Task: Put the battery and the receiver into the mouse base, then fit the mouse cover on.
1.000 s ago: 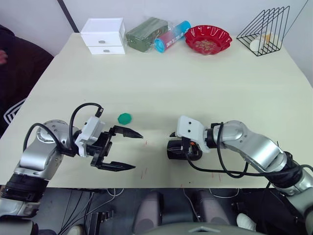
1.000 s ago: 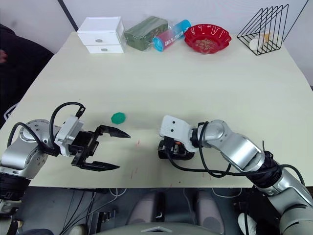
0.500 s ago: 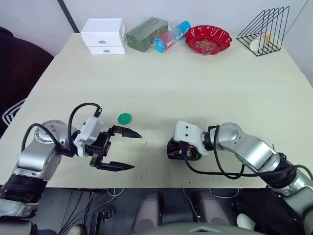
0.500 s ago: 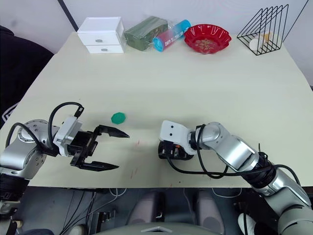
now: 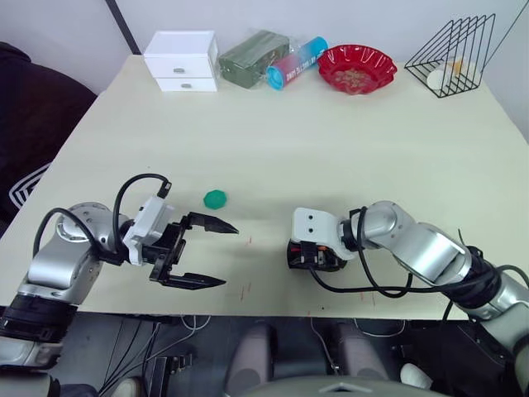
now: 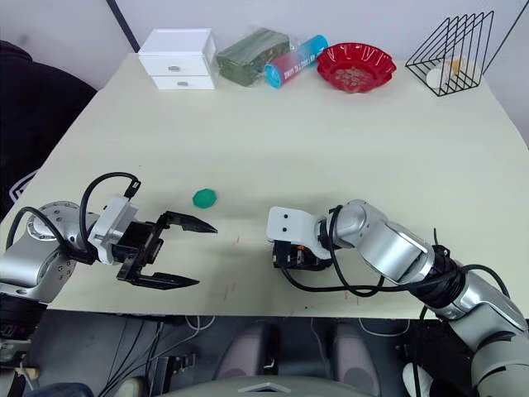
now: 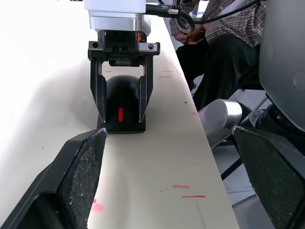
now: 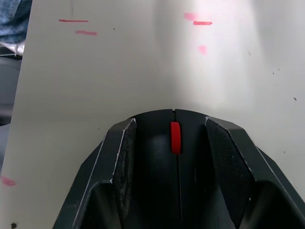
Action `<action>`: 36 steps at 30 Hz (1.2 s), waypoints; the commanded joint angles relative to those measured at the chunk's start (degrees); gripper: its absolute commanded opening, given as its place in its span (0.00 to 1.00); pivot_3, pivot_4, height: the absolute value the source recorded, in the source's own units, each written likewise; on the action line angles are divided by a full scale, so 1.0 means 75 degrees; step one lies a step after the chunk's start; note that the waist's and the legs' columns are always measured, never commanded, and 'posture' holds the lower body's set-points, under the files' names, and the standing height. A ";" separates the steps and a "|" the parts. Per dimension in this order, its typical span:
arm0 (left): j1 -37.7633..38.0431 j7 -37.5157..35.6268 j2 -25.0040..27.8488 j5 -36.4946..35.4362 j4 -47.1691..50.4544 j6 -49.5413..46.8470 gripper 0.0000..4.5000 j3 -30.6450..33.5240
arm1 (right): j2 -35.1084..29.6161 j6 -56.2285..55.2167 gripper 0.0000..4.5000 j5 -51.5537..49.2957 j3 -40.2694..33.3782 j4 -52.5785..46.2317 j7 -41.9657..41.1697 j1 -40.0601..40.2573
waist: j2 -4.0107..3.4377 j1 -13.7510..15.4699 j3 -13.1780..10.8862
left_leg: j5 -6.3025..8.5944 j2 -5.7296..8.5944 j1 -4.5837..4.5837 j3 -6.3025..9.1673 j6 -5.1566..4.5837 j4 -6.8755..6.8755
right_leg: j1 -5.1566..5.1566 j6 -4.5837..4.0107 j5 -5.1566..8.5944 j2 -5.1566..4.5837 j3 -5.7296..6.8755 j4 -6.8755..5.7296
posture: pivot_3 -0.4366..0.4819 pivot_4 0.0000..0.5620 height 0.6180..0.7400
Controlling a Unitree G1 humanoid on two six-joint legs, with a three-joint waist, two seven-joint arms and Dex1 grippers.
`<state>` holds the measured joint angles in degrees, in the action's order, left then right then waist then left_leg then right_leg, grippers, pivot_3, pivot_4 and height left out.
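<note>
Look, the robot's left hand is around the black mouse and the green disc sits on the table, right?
Not quite. It is the right hand whose fingers stand on either side of the black mouse, as the left wrist view shows. The left hand is open, with nothing in it, apart from the mouse. The green disc does sit on the table.

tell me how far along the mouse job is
It looks nearly finished. The mouse sits on the table as one closed black body with its red scroll wheel showing, so the cover seems fitted; battery and receiver are presumably inside. The right tool straddles its sides. The left tool is open, holding nothing. Left: let go.
</note>
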<state>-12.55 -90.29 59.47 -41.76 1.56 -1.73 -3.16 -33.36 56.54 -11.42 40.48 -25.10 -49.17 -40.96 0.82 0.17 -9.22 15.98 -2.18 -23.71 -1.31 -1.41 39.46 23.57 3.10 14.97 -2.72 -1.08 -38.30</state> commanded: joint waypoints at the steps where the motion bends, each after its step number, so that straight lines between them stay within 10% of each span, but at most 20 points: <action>1: 0.0017 -0.0295 0.0166 -0.0100 0.0068 0.0099 1.00 0.0158 | -0.0094 0.0442 0.53 0.0165 0.0338 0.0330 0.0056 0.0268 | 0.0000 0.0006 0.0001 | 0.0000 0.0000 0.0001 0.0000 0.0000 0.0000 | 0.0000 0.0000 0.0000 0.0000 0.0000 -0.0001 | 0.48 0.27 1.00; 24: -0.0420 -0.0295 0.0052 -0.0056 -0.0198 0.0232 1.00 -0.0154 | 0.0251 -0.3670 0.53 -0.1584 -0.3603 -0.0174 -0.0739 0.3138 | 0.0008 -0.0076 0.0000 | 0.0000 -0.0004 -0.0012 0.0005 0.0000 -0.0006 | 0.0004 0.0000 0.0001 0.0005 0.0006 0.0013 | 0.48 0.27 1.00; 36: -0.0475 -0.0295 0.0058 -0.0048 -0.0223 0.0240 1.00 -0.0169 | 0.0941 -0.6704 0.53 -0.1342 -0.3738 0.1917 -0.1691 0.4192 | 0.0007 -0.0116 -0.0001 | 0.0000 -0.0007 0.0000 -0.0005 0.0000 -0.0001 | 0.0002 0.0000 -0.0001 0.0013 -0.0010 0.0001 | 0.48 0.27 1.00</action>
<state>-15.59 -90.29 59.34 -41.77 -0.76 -0.56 -5.10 -26.58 9.34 -21.45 12.63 -11.15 -60.98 -9.79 0.86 -0.70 -9.22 15.97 -2.23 -23.71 -1.34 -1.40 39.46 23.58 3.10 14.96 -2.62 -1.16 -38.30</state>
